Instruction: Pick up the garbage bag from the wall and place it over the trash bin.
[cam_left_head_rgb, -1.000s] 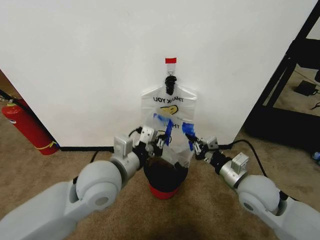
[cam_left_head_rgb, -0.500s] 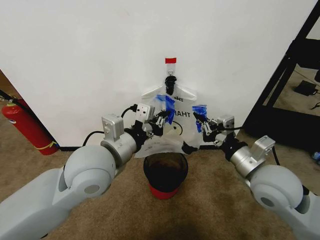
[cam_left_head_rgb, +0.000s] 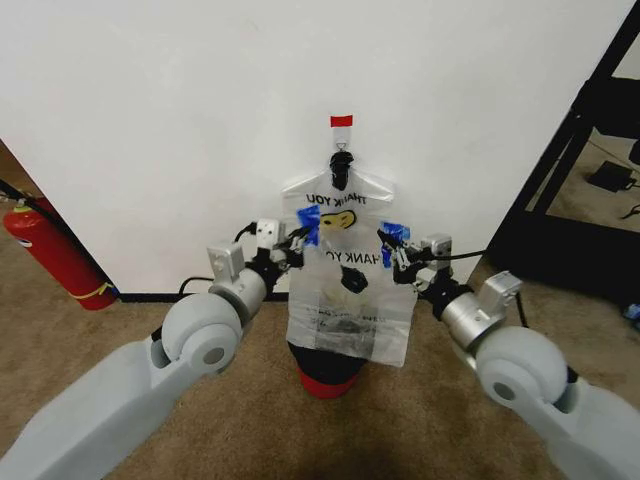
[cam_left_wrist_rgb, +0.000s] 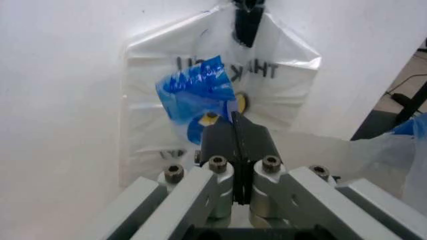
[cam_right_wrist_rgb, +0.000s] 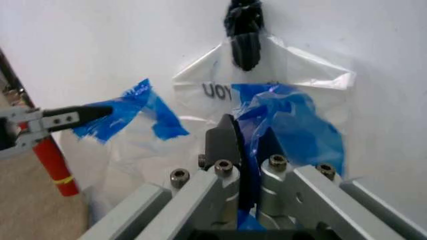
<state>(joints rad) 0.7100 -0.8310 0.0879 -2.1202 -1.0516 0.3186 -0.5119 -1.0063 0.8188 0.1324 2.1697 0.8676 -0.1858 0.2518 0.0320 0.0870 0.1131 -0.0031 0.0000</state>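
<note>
while both my left gripper (cam_left_head_rgb: 300, 240) and right gripper (cam_left_head_rgb: 392, 246) have fingers clamped on blue tabs of the garbage bag (cam_left_head_rgb: 349, 290), it hangs on the hook (cam_left_head_rgb: 342, 166), not yet over the trash bin (cam_left_head_rgb: 325, 375).

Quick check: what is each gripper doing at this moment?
Left gripper: closed on a blue tab of the garbage bag.
Right gripper: closed on the bag's other blue tab.

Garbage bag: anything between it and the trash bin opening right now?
Nothing visible in between. The garbage bag hangs straight down in front of the trash bin. The left gripper and right gripper pinch its blue-taped edges. Its top is looped on the black hook on the wall.
</note>
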